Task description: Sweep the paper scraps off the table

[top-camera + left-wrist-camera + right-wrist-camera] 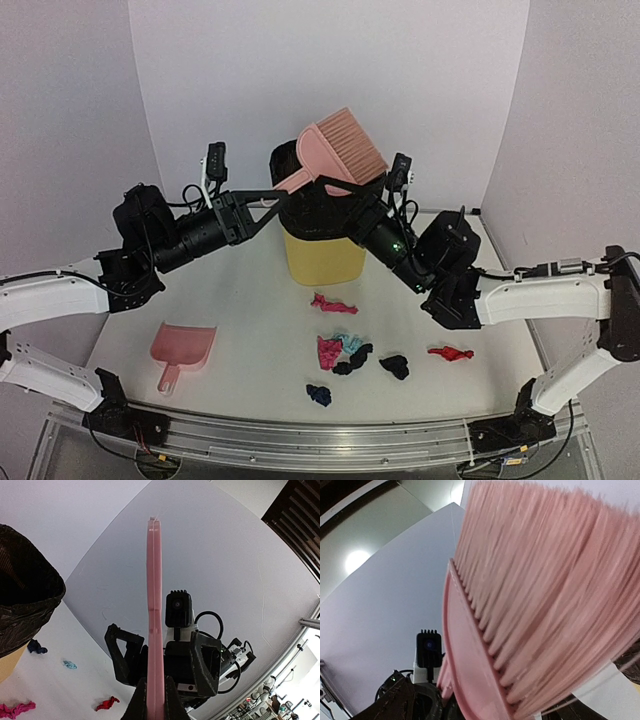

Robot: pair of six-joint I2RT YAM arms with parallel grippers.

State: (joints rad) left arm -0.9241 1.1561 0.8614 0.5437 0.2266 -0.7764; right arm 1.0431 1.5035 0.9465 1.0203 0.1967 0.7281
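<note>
The pink brush (340,150) is held up above the bin, bristles upward. My left gripper (278,196) is shut on its handle, which the left wrist view shows edge-on between my fingertips (155,707). My right gripper (358,205) faces it from the other side. In the left wrist view its fingers (119,650) stand wide apart on either side of the brush (154,605). The brush head (535,605) fills the right wrist view and my right fingers show at the bottom edge, on either side of it. Paper scraps lie on the table (250,330): pink (333,303), pink (328,352), light blue (350,342), black (395,366), black, red (450,352), navy (318,394).
A yellow bin (322,255) lined with a black bag (25,590) stands at the back centre, under the grippers. The pink dustpan (183,348) lies at front left. A metal rail (300,445) runs along the front edge. White walls close off the back and sides.
</note>
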